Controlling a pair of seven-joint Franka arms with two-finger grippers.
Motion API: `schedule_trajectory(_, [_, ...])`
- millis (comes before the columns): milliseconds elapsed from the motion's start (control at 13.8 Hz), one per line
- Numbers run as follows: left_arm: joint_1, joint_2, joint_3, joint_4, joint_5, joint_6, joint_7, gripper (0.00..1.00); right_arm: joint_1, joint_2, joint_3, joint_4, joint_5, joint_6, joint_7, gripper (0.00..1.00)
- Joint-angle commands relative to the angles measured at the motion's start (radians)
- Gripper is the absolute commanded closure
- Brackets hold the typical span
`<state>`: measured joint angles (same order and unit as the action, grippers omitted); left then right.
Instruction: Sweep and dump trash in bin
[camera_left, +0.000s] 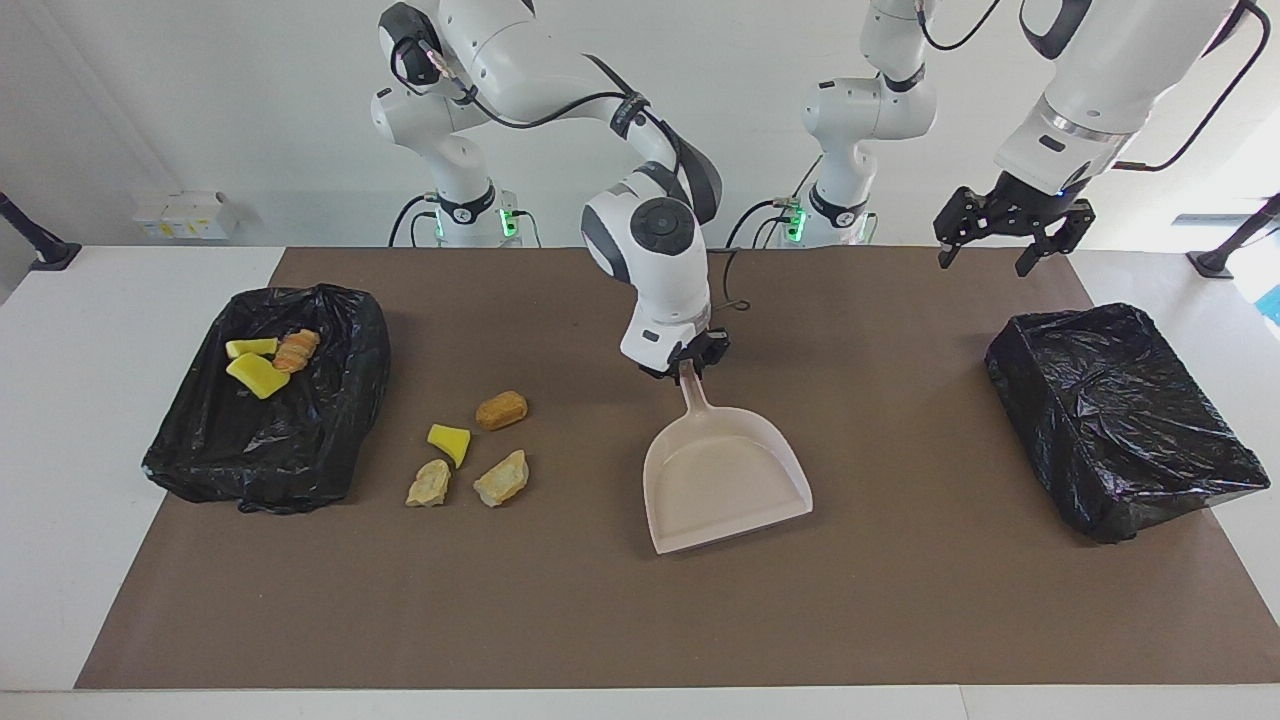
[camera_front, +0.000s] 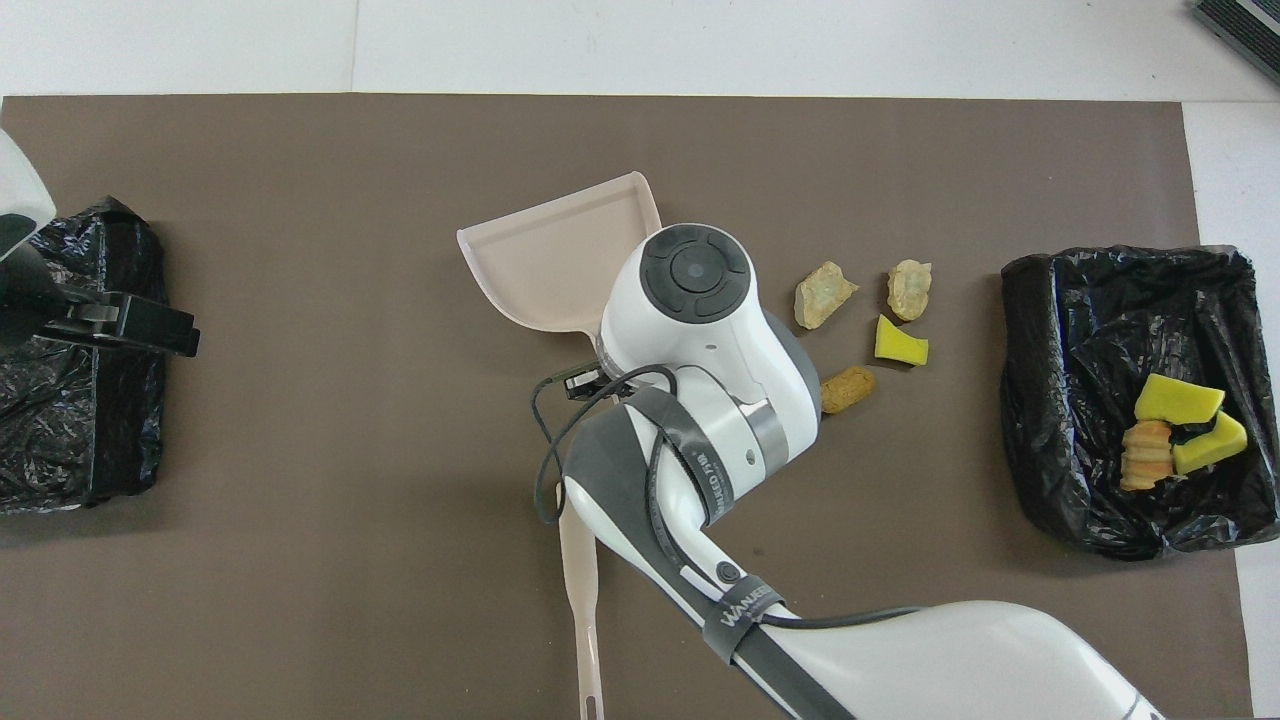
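Overhead view hides the right gripper (camera_left: 688, 366) under its own arm; facing the robots, it is clamped on the beige dustpan (camera_left: 725, 480) handle at mid-table; the brush (camera_front: 580, 590) shows only its handle. Four trash bits (camera_left: 467, 452) lie on the mat beside the bin (camera_left: 330, 420), three inside it. Left gripper (camera_left: 1003, 245) waits spread wide, holding nothing, over the table's edge near the second bin (camera_left: 1120, 420).

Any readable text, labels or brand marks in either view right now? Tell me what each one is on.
"WANJEE...": white letters on the dark strap around the right arm, overhead view; the ending is unclear.
Lettering on the upper dark strap of the same arm: too blurred to read.
No text on the dustpan or either bin.
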<state>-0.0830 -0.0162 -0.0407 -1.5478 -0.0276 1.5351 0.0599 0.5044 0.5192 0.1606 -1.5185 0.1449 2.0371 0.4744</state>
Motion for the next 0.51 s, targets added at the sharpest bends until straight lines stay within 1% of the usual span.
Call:
schedule_trajectory(0, [0.005, -0.019, -0.002, -0.028, -0.002, 0.023, 0.015, 0.00, 0.006, 0.030, -0.003, 0.029, 0.045, 0.008, 0.059, 1.00])
schedule_trajectory(72, [0.003, -0.019, -0.002, -0.032, -0.003, 0.030, 0.014, 0.00, 0.026, 0.045, -0.004, 0.027, 0.045, 0.018, 0.087, 1.00])
schedule_trajectory(217, [-0.006, -0.019, -0.002, -0.050, -0.003, 0.048, 0.011, 0.00, 0.029, 0.067, -0.004, 0.023, 0.051, 0.095, 0.125, 1.00])
schedule_trajectory(289, [-0.009, -0.018, -0.004, -0.055, -0.003, 0.056, 0.008, 0.00, 0.029, 0.070, -0.004, 0.023, 0.053, 0.100, 0.130, 1.00])
schedule_trajectory(362, [-0.011, -0.016, -0.004, -0.063, -0.005, 0.068, 0.008, 0.00, 0.029, 0.071, -0.004, 0.024, 0.051, 0.098, 0.130, 0.71])
schedule_trajectory(434, [-0.011, -0.016, -0.004, -0.072, -0.009, 0.085, 0.008, 0.00, 0.026, 0.070, -0.004, 0.024, 0.038, 0.095, 0.119, 0.02])
